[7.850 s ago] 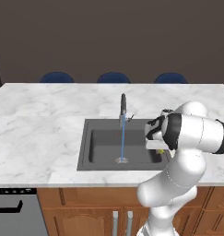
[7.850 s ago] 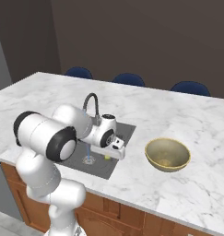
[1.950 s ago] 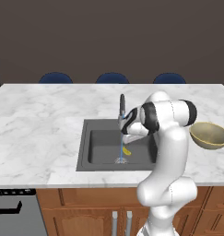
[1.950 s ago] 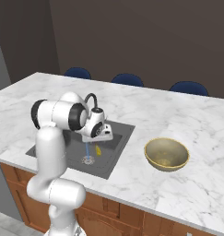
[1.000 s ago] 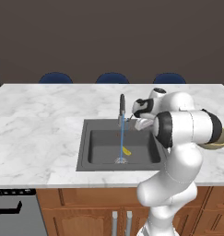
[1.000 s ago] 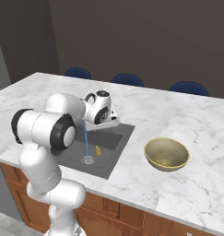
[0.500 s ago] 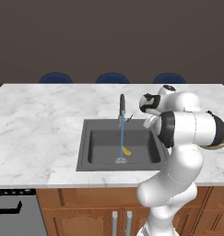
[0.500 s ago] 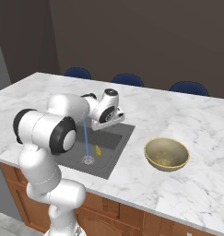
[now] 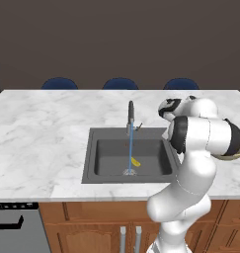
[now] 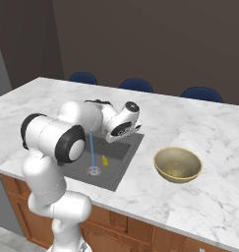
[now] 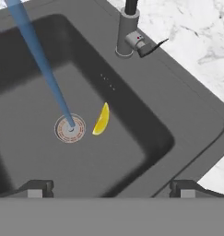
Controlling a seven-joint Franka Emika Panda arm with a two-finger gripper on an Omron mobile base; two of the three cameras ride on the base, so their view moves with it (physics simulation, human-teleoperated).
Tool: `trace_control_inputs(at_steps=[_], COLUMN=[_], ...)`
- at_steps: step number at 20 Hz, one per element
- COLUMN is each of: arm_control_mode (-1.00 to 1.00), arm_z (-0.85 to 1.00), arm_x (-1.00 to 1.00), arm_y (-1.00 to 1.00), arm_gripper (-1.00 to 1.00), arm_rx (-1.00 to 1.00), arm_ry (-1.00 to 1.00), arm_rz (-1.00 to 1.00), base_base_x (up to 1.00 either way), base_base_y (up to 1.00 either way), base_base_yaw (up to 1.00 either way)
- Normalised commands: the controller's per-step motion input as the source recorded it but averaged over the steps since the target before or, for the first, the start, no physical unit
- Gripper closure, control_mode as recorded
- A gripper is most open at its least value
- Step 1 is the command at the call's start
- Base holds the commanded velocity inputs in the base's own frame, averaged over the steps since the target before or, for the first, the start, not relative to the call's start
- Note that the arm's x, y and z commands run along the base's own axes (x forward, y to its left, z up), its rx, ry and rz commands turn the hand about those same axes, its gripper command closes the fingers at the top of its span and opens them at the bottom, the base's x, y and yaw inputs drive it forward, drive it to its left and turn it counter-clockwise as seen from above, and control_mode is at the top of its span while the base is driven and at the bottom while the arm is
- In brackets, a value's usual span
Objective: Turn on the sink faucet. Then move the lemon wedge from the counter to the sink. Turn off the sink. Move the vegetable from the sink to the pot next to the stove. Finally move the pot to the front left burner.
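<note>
The sink faucet stands at the back rim of the dark sink, and a blue stream of water runs from it onto the round drain. The yellow lemon wedge lies on the sink floor just beside the drain, also seen as a lemon wedge beside the stream. My gripper hangs open and empty above the sink's right side, level with the faucet's lever. The white marble counter surrounds the basin. The vegetable, the pot and the stove are out of view.
A tan bowl sits on the counter to the right of the sink, partly behind my arm in the left base view. Three blue chair backs line the counter's far edge. Wooden cabinets run below the front edge.
My hand has risen from low inside the sink and swung back toward the faucet's right side. The lemon wedge stays on the sink floor and the water keeps running.
</note>
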Motion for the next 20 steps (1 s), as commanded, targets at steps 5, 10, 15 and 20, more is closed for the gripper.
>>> trace_control_inputs(at_steps=[5,10,15,20], arm_control_mode=[-1.0,-1.0,-1.0,-1.0], arm_z=[0.0,0.0,-0.03,-0.04], arm_x=[0.26,0.18,0.14,0.28], arm_y=[-0.01,0.0,0.07,0.13], arm_gripper=[-1.0,-1.0,-1.0,-1.0], arm_rx=[0.09,0.11,0.12,0.13], arm_ry=[-0.1,-0.18,-0.16,-0.11], arm_rz=[0.08,0.14,0.15,0.14], base_base_x=[0.0,0.0,0.0,0.0], base_base_y=[0.0,0.0,0.0,0.0], base_base_yaw=[0.0,0.0,0.0,0.0])
